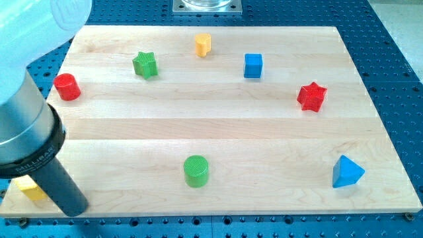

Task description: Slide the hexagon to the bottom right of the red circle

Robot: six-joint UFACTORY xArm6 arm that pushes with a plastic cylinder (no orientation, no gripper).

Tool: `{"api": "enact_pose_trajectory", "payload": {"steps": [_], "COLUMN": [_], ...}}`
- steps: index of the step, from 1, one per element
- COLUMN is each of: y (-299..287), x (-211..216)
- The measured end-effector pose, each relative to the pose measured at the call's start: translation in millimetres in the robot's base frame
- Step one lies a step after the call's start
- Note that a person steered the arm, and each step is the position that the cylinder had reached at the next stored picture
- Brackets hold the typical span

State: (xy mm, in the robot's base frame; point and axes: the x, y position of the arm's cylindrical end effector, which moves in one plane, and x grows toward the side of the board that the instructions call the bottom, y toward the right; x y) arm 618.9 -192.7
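You see my tip (76, 206) low at view's left, touching yellow block (30, 190); red circle (67, 87) well above. No claw fitted, just rod.

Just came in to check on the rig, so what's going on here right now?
A single arm with a dark rod is working over a wooden board of coloured blocks. My tip sits at the view's bottom left, right beside a yellow block that the rod partly hides; its shape can't be made out, though it may be the hexagon. The red circle stands further up along the left edge, so the yellow block is not yet at its bottom right.
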Motion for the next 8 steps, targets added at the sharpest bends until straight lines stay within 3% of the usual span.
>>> {"api": "enact_pose_trajectory", "payload": {"steps": [5,7,8], "y": [-92,-15,-40], "x": [-3,-43,-32]}}
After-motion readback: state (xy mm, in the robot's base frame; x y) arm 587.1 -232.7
